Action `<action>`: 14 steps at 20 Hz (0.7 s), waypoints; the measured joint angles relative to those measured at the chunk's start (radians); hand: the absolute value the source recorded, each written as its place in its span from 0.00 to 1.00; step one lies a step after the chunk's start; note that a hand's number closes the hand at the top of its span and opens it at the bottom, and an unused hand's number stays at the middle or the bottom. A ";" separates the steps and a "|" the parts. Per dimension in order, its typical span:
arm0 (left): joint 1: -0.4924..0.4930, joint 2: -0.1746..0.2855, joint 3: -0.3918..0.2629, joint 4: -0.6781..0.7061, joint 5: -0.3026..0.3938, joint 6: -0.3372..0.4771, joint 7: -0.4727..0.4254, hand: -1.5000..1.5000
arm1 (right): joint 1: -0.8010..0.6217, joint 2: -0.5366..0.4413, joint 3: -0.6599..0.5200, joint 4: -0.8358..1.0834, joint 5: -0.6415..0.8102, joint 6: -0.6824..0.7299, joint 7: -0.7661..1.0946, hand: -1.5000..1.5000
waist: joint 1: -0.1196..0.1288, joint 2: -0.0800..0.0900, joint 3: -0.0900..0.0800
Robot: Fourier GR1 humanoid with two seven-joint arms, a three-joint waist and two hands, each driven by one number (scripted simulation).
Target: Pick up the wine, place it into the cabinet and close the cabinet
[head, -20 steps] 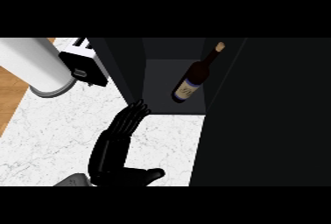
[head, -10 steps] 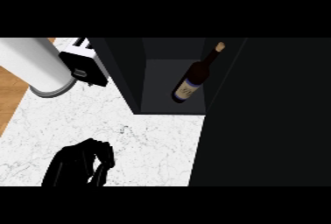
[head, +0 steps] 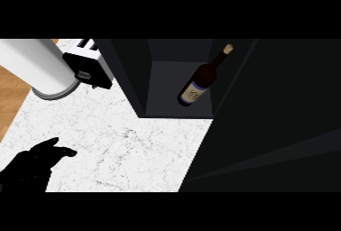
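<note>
Wine: the wine bottle (head: pixel 198 85) is already inside the cabinet (head: pixel 126 67), in its open compartment. It leans, with the cork end far and to the right and the base near the front edge of the shelf floor.
Wine risk: I judge the lean to be the weak point. A jolt to the cabinet could roll or slide the bottle out toward the near edge.
Cabinet: the front is open, so the closing step is not yet done.
Door: the broad dark panel (head: pixel 279 113) at the right is probably the open door, though its edge and handle are too dark to make out.
Door risk: a swing begun from the wrong spot may catch the bottle's base or stop short of shutting.
Left hand: the left hand (head: pixel 32 168) sits low at the near left over the counter (head: pixel 126 144), well apart from cabinet and door. It holds nothing, and whether it is spread or curled I cannot tell.
Right hand: out of sight, although the door lies on its side.
Reach risk: a long cross-reach from the left could brush the toaster (head: pixel 90 67) or the white roll (head: pixel 33 63) at the far left.
</note>
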 measured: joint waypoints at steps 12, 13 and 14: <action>0.210 0.140 0.186 0.064 0.112 -0.212 -0.075 0.00 | -0.244 -0.077 0.268 0.045 0.195 -0.356 0.050 1.00 | 0.023 -0.004 -0.002; 0.227 0.151 0.199 0.074 0.113 -0.231 -0.085 0.00 | -0.263 -0.090 0.274 0.046 0.202 -0.384 0.048 1.00 | 0.028 -0.005 -0.003; 0.244 0.163 0.211 0.085 0.114 -0.255 -0.092 0.00 | -0.280 -0.100 0.278 0.049 0.208 -0.411 0.038 1.00 | 0.032 -0.005 -0.003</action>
